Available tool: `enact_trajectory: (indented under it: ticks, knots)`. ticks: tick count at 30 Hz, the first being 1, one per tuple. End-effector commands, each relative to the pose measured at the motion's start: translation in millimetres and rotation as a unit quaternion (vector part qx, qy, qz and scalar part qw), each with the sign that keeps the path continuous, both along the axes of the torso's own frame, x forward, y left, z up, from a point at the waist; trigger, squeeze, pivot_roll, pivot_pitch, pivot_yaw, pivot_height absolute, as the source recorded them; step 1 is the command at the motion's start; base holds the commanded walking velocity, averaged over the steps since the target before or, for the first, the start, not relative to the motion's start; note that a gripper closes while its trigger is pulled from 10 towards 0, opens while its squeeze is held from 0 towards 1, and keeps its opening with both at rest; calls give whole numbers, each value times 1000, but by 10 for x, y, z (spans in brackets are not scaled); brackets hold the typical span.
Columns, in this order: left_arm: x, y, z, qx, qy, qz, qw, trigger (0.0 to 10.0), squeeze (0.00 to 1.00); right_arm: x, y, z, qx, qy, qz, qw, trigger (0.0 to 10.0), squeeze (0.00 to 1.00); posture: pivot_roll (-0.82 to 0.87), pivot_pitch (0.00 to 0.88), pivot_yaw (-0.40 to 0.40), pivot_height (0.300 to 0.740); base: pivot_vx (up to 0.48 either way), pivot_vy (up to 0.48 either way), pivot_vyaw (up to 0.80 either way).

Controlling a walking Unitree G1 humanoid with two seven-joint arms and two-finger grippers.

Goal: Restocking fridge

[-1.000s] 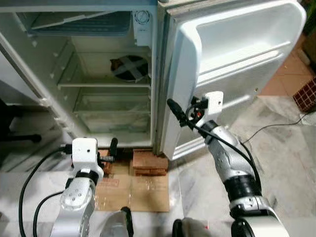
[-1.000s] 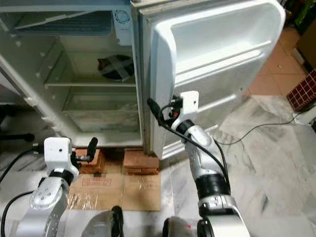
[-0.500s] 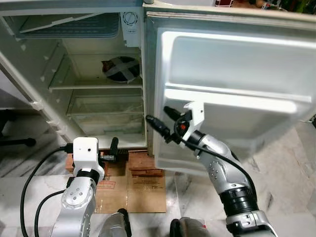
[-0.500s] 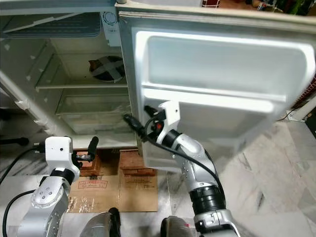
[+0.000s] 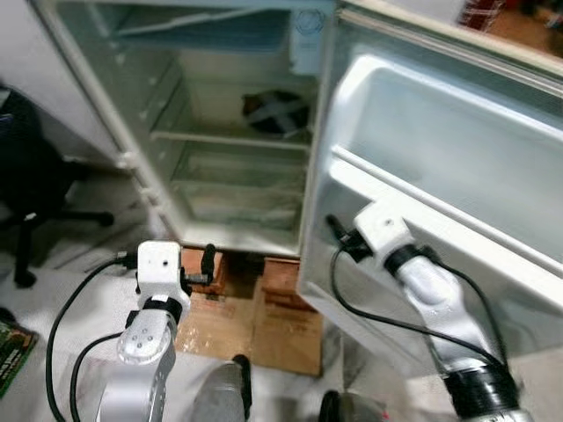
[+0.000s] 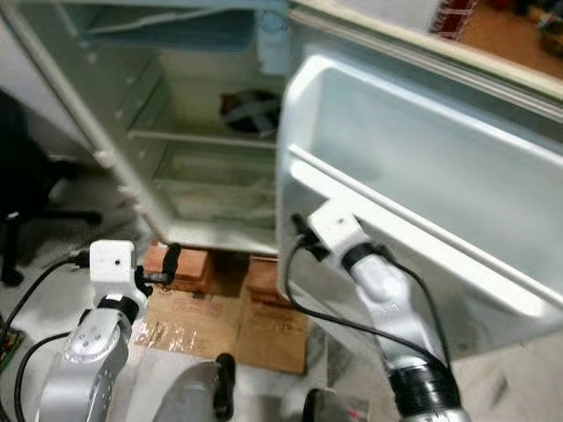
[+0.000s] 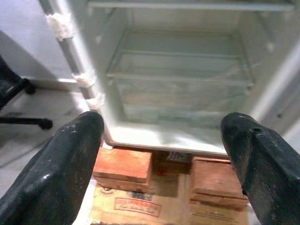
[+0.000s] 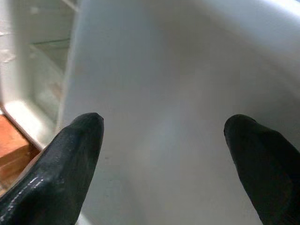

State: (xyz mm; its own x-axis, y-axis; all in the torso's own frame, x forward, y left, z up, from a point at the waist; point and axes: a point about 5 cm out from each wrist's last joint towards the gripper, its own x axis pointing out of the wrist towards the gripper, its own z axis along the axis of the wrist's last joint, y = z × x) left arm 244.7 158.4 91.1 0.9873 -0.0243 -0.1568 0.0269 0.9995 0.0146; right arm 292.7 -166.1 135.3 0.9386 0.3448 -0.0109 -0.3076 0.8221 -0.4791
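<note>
The fridge (image 5: 230,141) stands wide open ahead of the robot, raised on bricks (image 5: 283,272) over flattened cardboard (image 5: 286,321); its shelves (image 5: 230,141) and bottom drawer (image 7: 180,96) look bare apart from a dark round item on the middle shelf. The door (image 5: 440,185) has swung on since a second ago: then it stood open at a slant with the right gripper hooked at its lower edge, now its inner liner faces the camera more squarely and reaches further out to the right, though the head has also shifted, so part of that change is the camera's. The right gripper (image 5: 337,235) sits against the door's lower inner edge, below the door shelf (image 5: 422,211), fingers (image 8: 70,154) spread with only white liner between them. The left gripper (image 7: 161,154) has stayed low before the bricks, fingers (image 7: 61,154) spread and empty, aimed at the drawer. My reading is that the opening step is about finished, and no goods are in either gripper, so the restocking itself has yet to begin.
</note>
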Motion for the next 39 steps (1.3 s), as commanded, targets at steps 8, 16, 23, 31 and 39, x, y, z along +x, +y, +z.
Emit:
enact_trajectory:
  ticks: [8,16,23,31,39]
  knots:
    - [65,1,-34,4,0,-3,1000,10000,0,-267,176,488,58,-95,83,990,10000,0,-18,125,23,740,0,0,0]
    - [79,19,-43,6,-3,-1,1000,10000,0,-422,400,446,65,-40,198,977,10000,0,-12,116,18,740,0,0,0]
    - [104,11,-43,3,-7,-3,1000,10000,0,-555,459,461,79,-19,237,968,10000,0,-23,104,23,740,0,0,0]
    - [149,-13,-40,4,-11,-9,1000,10000,0,-401,474,683,66,-93,192,975,10000,0,-22,93,28,740,0,0,0]
    - [163,-24,-42,3,-12,-10,1000,10000,0,32,350,765,66,-119,116,984,10000,0,-8,92,25,740,0,0,0]
